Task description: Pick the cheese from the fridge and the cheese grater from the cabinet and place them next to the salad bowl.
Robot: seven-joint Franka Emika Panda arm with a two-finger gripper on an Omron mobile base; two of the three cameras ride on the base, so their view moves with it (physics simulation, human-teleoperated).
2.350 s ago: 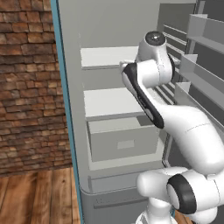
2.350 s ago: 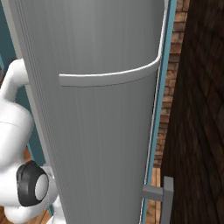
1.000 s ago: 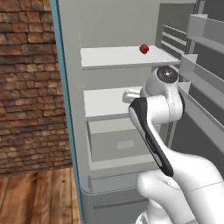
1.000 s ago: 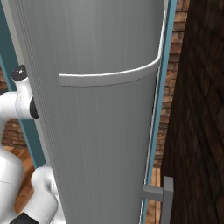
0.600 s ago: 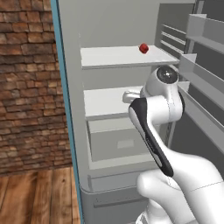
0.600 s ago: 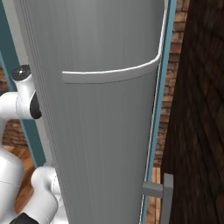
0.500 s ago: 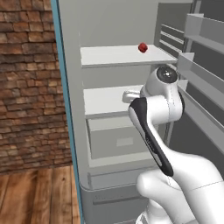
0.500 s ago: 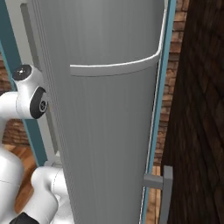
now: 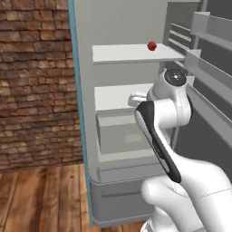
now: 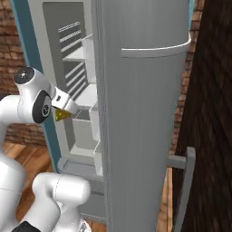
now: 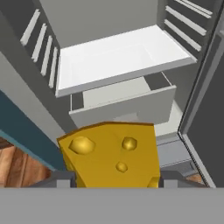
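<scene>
End effector [image 11: 114, 177] clenched on the cheese [image 11: 113, 154], held in front of the open fridge [image 9: 127, 136], above the grey drawer [image 11: 127, 105] and outside the white shelves [image 11: 118, 59]. Small red ball [image 9: 152, 45] resting on the upper shelf.

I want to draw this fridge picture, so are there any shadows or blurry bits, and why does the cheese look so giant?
Hand view: the cheese looks giant because the camera sits right behind it, and its edges are sharp. Left base view: soft, even light, with the fridge faintly shaded under its white shelves, and the small red ball crisp. Right base view: the grey fridge door up close has smooth shading and no glare.
</scene>
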